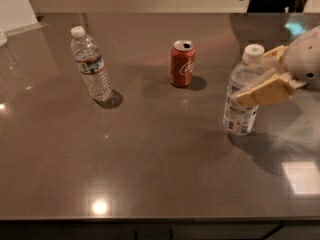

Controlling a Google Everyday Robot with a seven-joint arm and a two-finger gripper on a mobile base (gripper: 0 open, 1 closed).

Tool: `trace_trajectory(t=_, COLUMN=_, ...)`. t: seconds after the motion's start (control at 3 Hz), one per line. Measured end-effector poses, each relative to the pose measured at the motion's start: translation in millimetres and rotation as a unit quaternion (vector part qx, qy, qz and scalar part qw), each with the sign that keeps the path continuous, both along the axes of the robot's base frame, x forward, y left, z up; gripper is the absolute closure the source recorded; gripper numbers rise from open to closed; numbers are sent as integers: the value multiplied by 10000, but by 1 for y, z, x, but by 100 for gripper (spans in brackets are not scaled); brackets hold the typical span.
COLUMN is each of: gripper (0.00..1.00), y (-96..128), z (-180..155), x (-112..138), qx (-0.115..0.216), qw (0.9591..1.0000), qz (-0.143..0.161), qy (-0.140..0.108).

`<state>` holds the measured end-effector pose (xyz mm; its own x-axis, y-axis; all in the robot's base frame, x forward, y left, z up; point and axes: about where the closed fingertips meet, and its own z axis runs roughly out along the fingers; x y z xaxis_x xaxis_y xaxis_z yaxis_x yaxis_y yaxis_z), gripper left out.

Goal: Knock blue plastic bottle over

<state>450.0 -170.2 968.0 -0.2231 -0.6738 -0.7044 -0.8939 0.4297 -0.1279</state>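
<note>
From my seat the jaws read as apart: the gripper (252, 76) comes in from the right edge of the table (150, 159), its near finger (267, 90) lying across the front of the blue plastic bottle (239, 118) at about mid-height, its far finger (274, 55) just right of the neck and behind it. I cannot tell whether either finger actually presses on the plastic. The bottle is just above the right side of the table, long axis near vertical, white cap (253, 50) pointing up, with its top a touch to the right of its base. Further out, a red soda can (181, 64) stands upright to the left and farther back, well apart from the bottle. A slimmer clear bottle (91, 66) stands upright on the far left.
</note>
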Motion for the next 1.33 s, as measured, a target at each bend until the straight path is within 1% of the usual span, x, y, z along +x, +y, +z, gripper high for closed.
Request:
trace_trajectory(t=0.33, gripper=100, y=0, z=23, x=2, qx=-791, qw=9968, qz=-13, qy=104)
trace_trajectory(t=0.67, gripper=100, y=-6, z=23, x=-2, qx=-1684, qw=9850, qz=43, qy=364)
trace_trajectory(t=1.0, gripper=100, y=-22, z=9, x=-6, qx=-2531, qw=9652, qz=81, qy=653)
trace_trajectory(t=1.33, gripper=100, y=-34, z=-11, x=-8, qx=-3090, qw=9462, qz=158, qy=949)
